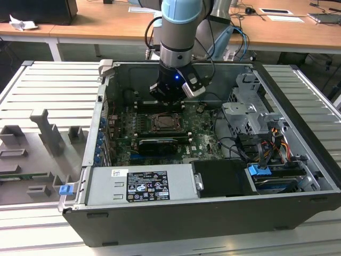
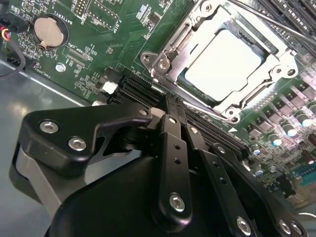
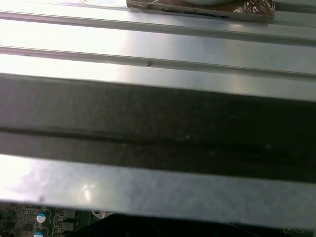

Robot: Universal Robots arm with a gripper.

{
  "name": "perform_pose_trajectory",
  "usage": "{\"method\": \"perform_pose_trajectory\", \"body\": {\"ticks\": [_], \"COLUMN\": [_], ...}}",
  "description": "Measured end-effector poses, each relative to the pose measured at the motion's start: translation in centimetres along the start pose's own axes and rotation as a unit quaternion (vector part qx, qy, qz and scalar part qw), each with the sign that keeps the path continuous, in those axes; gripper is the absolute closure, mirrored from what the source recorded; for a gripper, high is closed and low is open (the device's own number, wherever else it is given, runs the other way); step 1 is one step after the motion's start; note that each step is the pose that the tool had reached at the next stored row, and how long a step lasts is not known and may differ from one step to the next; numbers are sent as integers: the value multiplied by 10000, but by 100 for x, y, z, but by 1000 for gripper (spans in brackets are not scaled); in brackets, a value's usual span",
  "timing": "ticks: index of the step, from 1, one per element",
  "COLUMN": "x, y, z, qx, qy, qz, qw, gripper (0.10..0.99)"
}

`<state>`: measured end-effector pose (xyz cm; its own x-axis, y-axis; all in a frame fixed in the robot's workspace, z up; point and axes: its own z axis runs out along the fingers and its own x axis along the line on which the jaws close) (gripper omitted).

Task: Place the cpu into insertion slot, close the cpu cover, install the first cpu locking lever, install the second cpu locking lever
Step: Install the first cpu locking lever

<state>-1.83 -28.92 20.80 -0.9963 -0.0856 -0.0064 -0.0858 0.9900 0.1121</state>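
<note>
cpu (image 2: 224,59) is seated in the slot (image 2: 159,63) with the cover (image 2: 276,69) flat over it, pinning it, face showing through the window; hand (image 2: 170,102) pinched narrow and empty, tips just beside the slot's corner, probably to fit the edge hardware.

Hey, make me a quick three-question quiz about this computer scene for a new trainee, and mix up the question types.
1. True or false: the cpu shows through the window of the cpu cover.
2. How does the cpu cover lie? A) standing upright, B) flat over the cpu, C) off the circuit board.
3. Fill in: the gripper, near the cover's corner, has its jaws ____.
Key: 1 true; 2 B; 3 shut.
</note>
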Motion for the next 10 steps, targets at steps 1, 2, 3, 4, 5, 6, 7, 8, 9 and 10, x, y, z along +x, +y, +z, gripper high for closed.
{"method": "perform_pose_trajectory", "body": {"ticks": [1,2,3,4,5,6,7,8,9,10], "x": [-2,-3,-5,-6,-7,-7,-7,-7,-8,-9], "y": [-1,-2,-3,-4,-4,-5,-6,-6,-6,-6], "z": [8,16,23,33,39,43,46,47,48,48], "qx": [0,0,0,0,0,0,0,1,1,3], "qy": [0,0,0,0,0,1,1,1,1,0], "qz": [0,0,0,0,0,0,0,0,0,0], "qw": [10000,10000,10000,10000,10000,10000,10000,10000,10000,10000], "gripper": [980,980,980,980,980,980,980,980,980,980]}}
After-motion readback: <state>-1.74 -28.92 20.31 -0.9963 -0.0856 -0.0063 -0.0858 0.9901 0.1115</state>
